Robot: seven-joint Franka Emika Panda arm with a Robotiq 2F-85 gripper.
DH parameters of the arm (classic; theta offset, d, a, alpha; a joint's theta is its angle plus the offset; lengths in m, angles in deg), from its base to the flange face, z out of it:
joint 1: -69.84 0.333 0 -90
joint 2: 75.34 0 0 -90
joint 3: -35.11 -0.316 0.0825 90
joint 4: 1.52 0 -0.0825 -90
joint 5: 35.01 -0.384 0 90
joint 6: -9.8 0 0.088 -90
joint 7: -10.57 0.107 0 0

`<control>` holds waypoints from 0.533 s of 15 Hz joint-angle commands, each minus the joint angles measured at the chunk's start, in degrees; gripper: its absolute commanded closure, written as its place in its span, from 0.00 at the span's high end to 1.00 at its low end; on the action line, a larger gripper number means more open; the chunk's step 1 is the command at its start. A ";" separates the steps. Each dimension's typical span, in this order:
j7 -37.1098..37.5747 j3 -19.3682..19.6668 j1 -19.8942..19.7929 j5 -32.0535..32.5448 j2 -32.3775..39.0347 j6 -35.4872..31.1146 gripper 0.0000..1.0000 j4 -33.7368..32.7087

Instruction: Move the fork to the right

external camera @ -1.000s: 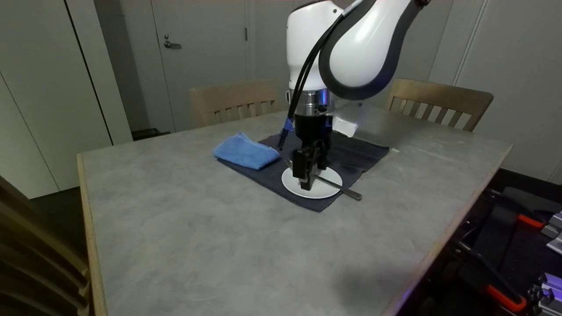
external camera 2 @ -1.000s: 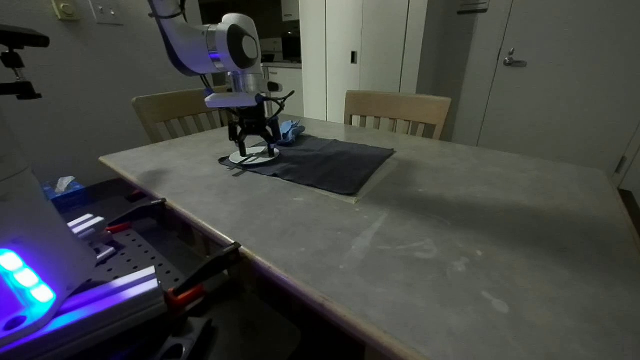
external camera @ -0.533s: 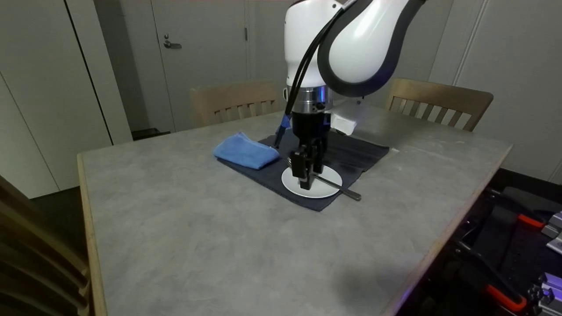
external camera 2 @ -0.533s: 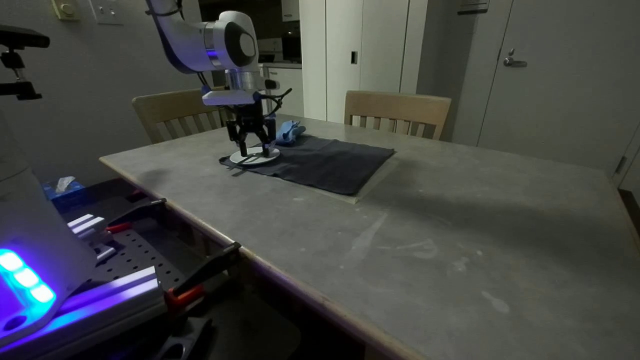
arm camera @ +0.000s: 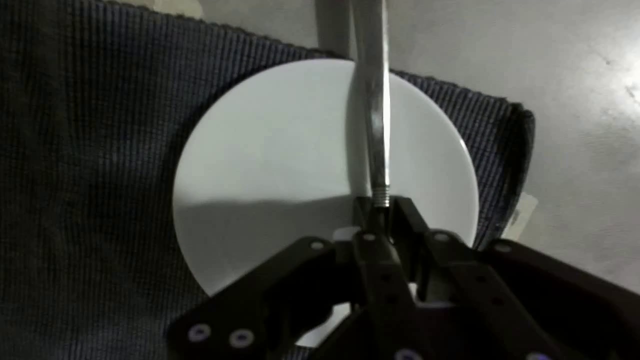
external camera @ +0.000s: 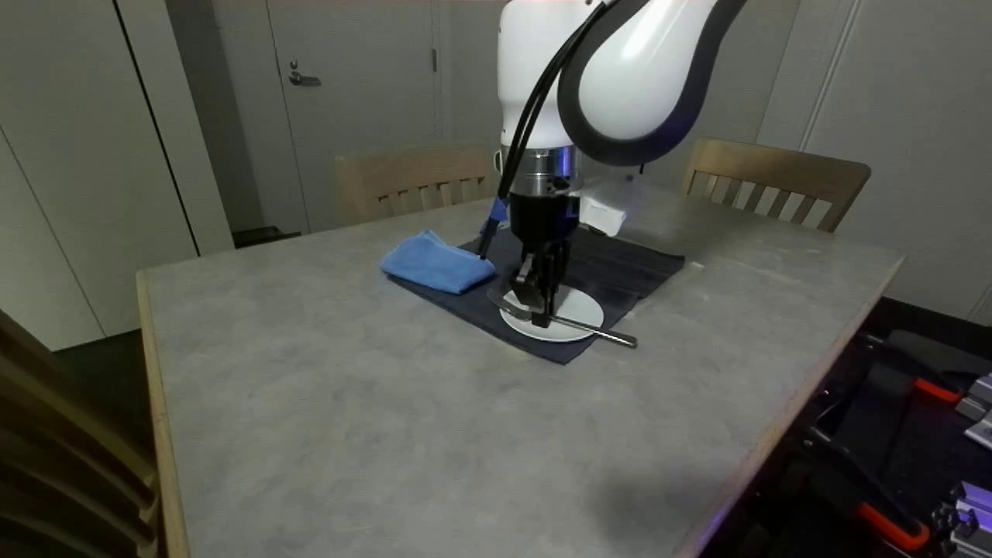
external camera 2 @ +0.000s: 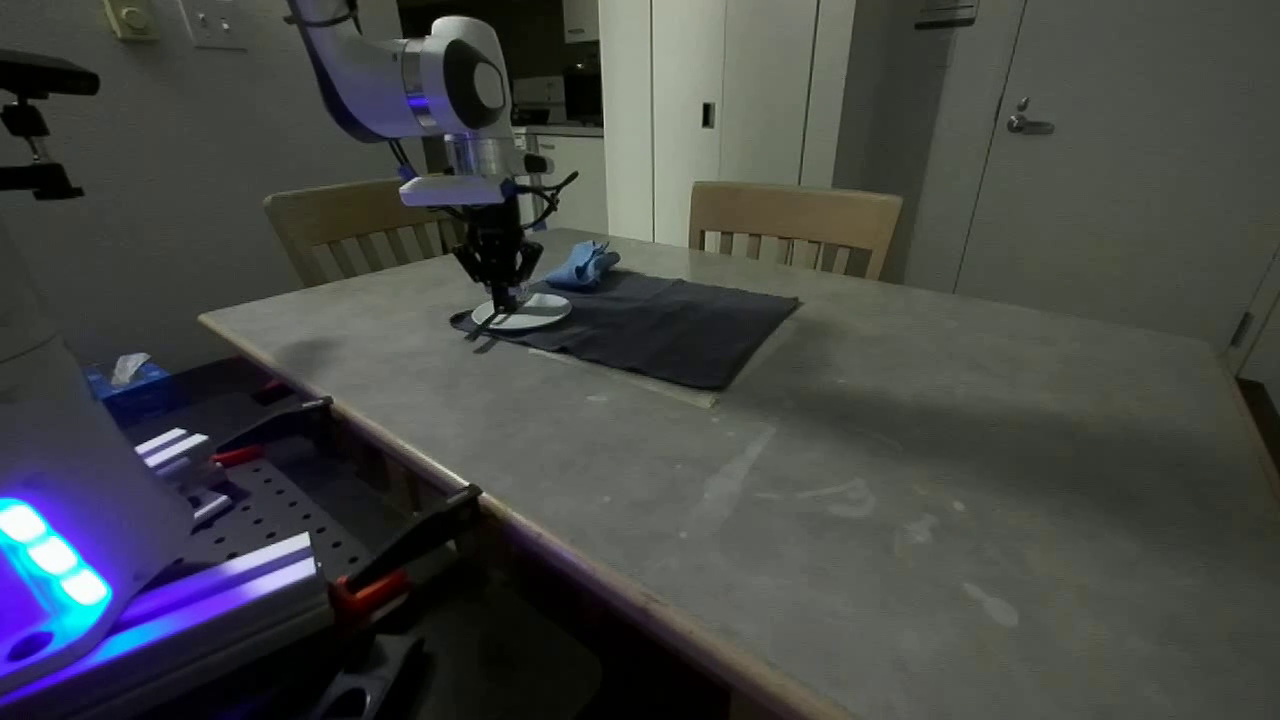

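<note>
The silver fork lies across the white plate, its handle (external camera: 595, 328) reaching past the rim over the table and its tines (external camera: 504, 302) out beyond the opposite rim. Two black fingers of my gripper (arm camera: 381, 207) pinch the fork (arm camera: 376, 115) mid-length, low over the plate (arm camera: 280, 130). In the wrist view the fork's handle runs up and out of the frame, and its tine end is hidden under the fingers. The gripper (external camera 2: 506, 305) points straight down at the plate (external camera 2: 548, 310) in both exterior views.
Beneath the plate is a dark ribbed placemat (external camera: 628, 267), with a folded blue cloth (external camera: 435, 263) on its far corner. Wooden chairs (external camera 2: 795, 215) stand along the table's (external camera 2: 850, 480) sides. Black clamps with orange parts (external camera 2: 400, 550) grip the table edge near the robot base.
The jaws have closed from wide apart onto the fork. The tine end has swung towards the camera in an exterior view. Plate, placemat and blue cloth have shifted slightly.
</note>
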 commanded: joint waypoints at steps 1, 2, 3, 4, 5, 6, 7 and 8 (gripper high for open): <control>-1.49 0.29 -1.12 -0.74 0.47 -1.91 0.00 0.94; -1.46 0.31 -1.14 -0.69 0.38 -2.10 0.00 1.18; -1.49 0.32 -1.17 -0.70 0.29 -1.97 0.02 1.18; -1.56 0.31 -1.17 -0.68 0.16 -1.57 0.02 1.17; -1.71 0.24 -1.19 -0.69 0.03 -1.11 0.02 1.18; -1.52 0.44 -0.96 -0.42 -0.09 -0.23 0.02 1.07; -1.54 0.49 -0.92 -0.33 -0.21 0.00 0.02 1.11; -1.22 0.79 -0.65 0.08 -0.55 0.32 0.02 1.33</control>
